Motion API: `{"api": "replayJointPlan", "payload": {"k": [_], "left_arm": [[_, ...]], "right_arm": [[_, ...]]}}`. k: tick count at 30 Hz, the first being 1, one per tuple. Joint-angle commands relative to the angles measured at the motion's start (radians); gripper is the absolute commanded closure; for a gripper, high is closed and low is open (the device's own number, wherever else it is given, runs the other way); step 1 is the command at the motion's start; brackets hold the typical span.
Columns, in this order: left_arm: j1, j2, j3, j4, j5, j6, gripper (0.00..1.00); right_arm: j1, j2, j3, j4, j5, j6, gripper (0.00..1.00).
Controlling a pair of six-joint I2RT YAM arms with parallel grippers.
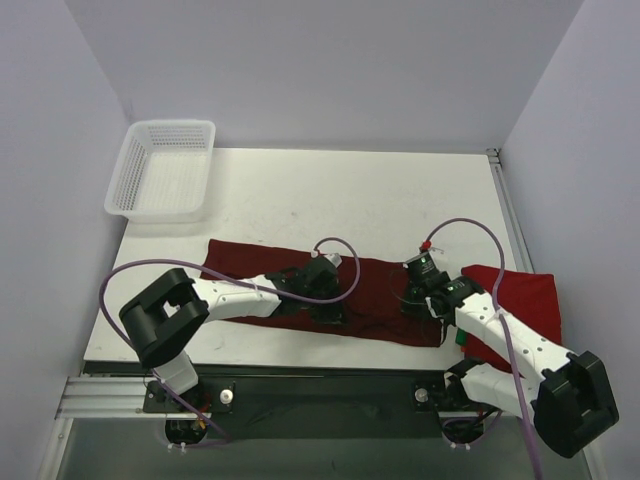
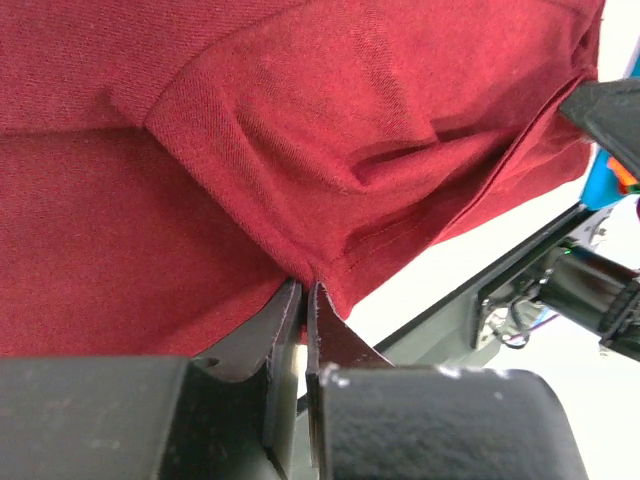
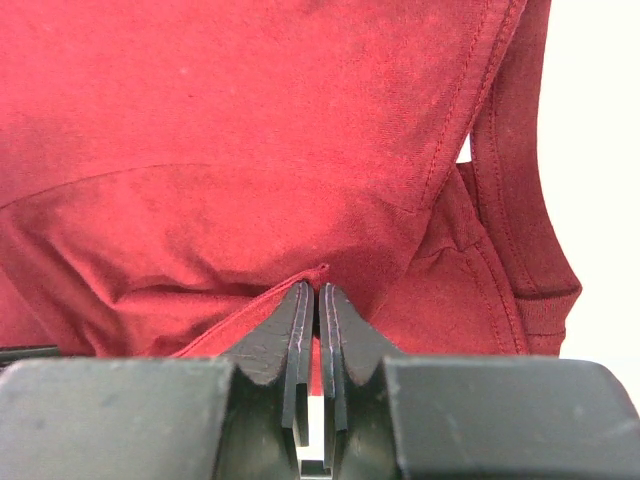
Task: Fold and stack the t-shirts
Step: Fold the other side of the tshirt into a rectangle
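Clearly, in the top view the dark maroon t-shirt (image 1: 235, 258) lay as a long band across the near part of the table (image 1: 330, 190). The brighter red t-shirt (image 1: 525, 300) lay at the right edge. The white mesh basket (image 1: 170, 124) stood at the far left corner, well apart from both. The left gripper (image 1: 328, 305) was down on the middle of the maroon cloth and the right gripper (image 1: 412, 303) was on its right end.

In the left wrist view, the fingers (image 2: 285, 325) were pressed almost together. A hem of the maroon cloth sat between their tips, and a ridge of cloth rose from there. We took this as a pinch on the shirt.

In the right wrist view, the fingers were clenched too. A thin folded edge, which we took for the same shirt, was caught at their tips, and a stitched seam ran at the right.

We judged that the first fold of the maroon shirt was in hand, with both grasps taken and nothing stacked yet. The next move, in our opinion, called for releasing both pinched edges. They should then be carried over the flat part, so that the cloth neither slips out nor drags along the table.
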Motion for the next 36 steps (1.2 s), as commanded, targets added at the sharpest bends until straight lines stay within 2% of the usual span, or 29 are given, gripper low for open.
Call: {"api": "replayJointPlan", "payload": {"k": [1,8,31,36], "left_arm": [[0.025,-0.026,0.046,0.058,0.033,-0.041,0.92],[0.099,-0.005,0.024,0.170,0.103,-0.137,0.92],[0.209,0.138,0.130,0.185,0.134,-0.140,0.91],[0.217,0.159,0.155,0.182,0.134,-0.134,0.87]], "right_arm": [[-0.009,-0.042,-0.014,-0.005,0.038,0.018,1.00],[-0.009,-0.056,-0.021,0.015,0.053,0.021,1.00],[-0.059,-0.045,-0.025,0.057,0.099,0.013,1.00],[-0.070,-0.031,-0.024,0.056,0.105,0.012,1.00]]}}
